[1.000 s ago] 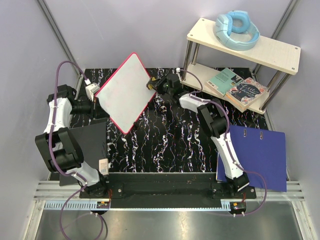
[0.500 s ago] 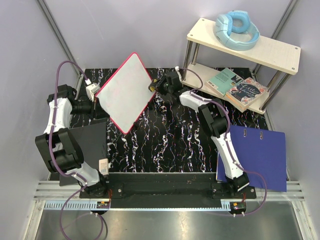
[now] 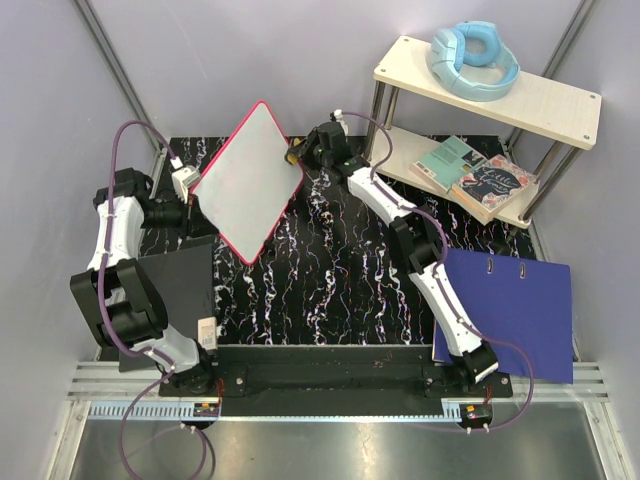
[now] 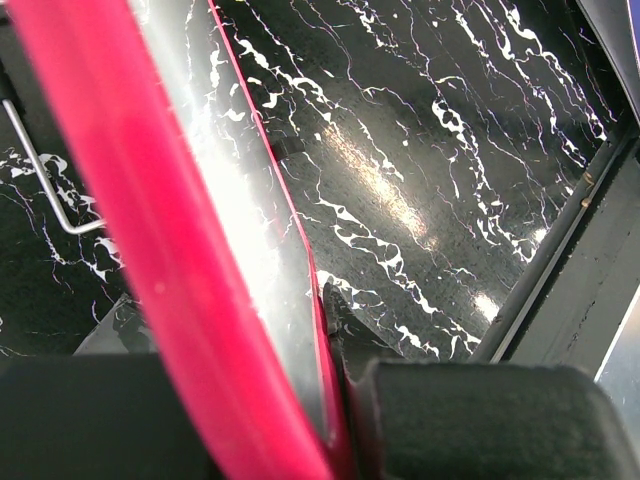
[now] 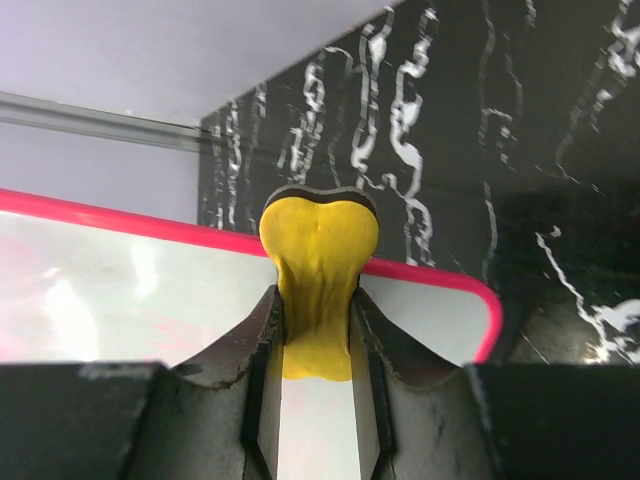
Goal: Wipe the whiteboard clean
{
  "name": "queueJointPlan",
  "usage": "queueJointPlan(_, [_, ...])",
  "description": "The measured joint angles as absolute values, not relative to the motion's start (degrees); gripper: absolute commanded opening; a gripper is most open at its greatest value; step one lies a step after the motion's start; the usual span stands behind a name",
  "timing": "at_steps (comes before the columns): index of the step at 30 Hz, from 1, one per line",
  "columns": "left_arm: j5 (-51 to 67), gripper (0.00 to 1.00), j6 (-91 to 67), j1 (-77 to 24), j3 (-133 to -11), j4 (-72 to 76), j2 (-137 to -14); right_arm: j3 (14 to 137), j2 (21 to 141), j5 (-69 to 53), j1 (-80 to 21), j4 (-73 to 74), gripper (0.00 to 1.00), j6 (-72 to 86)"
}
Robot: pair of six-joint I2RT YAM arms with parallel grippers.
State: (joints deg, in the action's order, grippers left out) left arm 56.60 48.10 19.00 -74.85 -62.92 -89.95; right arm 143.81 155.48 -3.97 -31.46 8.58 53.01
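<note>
The whiteboard was off the surface, held up at a tilt in the upper left-centre of the top view with one corner pointing down. The left gripper had it at its left corner. In the left wrist view the red-pink rim ran straight between the jaws, which were closed tight on it.

The right gripper reached across to the board's upper right edge. Its jaws were pinched hard on a yellow eraser pad, which bulged out past the fingertips. In the right wrist view the pad's tip lay over the rim close to a rounded corner, apparently touching the board there.

From above, the face of the board looked plain white, with no writing to be made out. In the right wrist view the white area to the lower left of the pad carried a faint pinkish cast. Whether that was leftover ink or only a reflection of the rim could not be told.

As a judgement, the wiping looked largely done, with the pad working at the very edge near the corner. What seemed left was any last residue along that edge and setting the board back down on the surface.
</note>
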Motion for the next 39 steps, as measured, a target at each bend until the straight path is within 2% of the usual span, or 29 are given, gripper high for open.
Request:
queueJointPlan(15, [56.5,0.00,48.7,18.8,-74.8,-63.0,-90.0,151.2,156.5,-6.4,-33.1,-1.3,0.00,51.2])
queueJointPlan(22, [56.5,0.00,48.4,18.8,-74.8,-63.0,-90.0,150.4,156.4,-6.1,-34.5,-5.3,0.00,49.9])
queueJointPlan(29, [56.5,0.00,48.4,18.9,-74.8,-63.1,-90.0,140.4,152.4,-6.7,-34.5,-10.2,0.00,52.2])
queueJointPlan(39, [56.3,0.00,48.3,18.9,-74.8,-63.0,-90.0,116.2,143.9,-7.0,-34.5,-13.7,0.00,54.4])
